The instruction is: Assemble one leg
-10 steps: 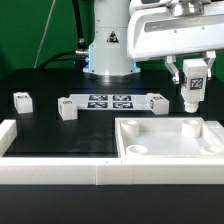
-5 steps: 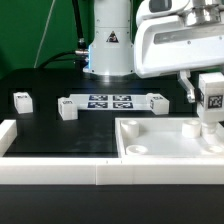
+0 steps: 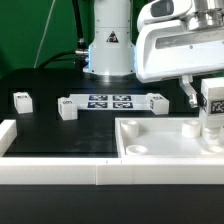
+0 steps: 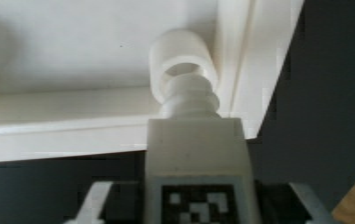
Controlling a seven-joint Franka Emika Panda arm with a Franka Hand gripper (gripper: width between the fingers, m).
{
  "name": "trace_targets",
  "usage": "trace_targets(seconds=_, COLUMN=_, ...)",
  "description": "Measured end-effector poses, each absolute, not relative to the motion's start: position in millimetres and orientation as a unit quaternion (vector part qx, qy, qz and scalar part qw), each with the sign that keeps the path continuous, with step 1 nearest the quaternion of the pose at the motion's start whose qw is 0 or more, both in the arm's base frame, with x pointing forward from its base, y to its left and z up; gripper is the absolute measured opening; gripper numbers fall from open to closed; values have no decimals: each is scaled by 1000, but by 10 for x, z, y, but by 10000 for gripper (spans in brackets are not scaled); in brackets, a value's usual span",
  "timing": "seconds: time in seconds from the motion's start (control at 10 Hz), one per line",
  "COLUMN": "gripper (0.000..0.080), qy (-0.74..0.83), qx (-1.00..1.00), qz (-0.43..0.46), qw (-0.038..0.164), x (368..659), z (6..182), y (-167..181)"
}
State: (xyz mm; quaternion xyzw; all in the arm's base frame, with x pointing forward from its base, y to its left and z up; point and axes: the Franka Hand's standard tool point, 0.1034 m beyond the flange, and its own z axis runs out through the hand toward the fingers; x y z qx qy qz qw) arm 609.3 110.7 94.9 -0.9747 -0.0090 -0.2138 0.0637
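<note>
My gripper (image 3: 213, 98) is shut on a leg (image 3: 213, 108), a stubby white block with a black-and-white tag, and holds it upright over the near right corner of the large white panel (image 3: 165, 150). In the wrist view the leg (image 4: 199, 150) runs out from between my fingers (image 4: 106, 200), and its ribbed end (image 4: 179, 75) lies by the panel's raised rim (image 4: 254, 70). I cannot tell whether it touches the panel. Three more legs lie on the black table: one at the far left (image 3: 22, 99), one beside it (image 3: 67, 108), one right of the centre (image 3: 155, 100).
The marker board (image 3: 110, 101) lies flat between the loose legs. A white wall (image 3: 60, 168) runs along the table's near edge and up its left side. The robot's base (image 3: 108, 45) stands behind the marker board.
My gripper has carried the leg to the exterior view's right and down towards the panel's corner. Over the last half second it has barely moved.
</note>
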Motion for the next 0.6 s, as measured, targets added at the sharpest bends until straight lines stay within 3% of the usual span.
trace_targets(seconds=0.6, gripper=287, qy=-12, qx=-976, qz=-208, qw=62, x=6148, z=723, y=1079)
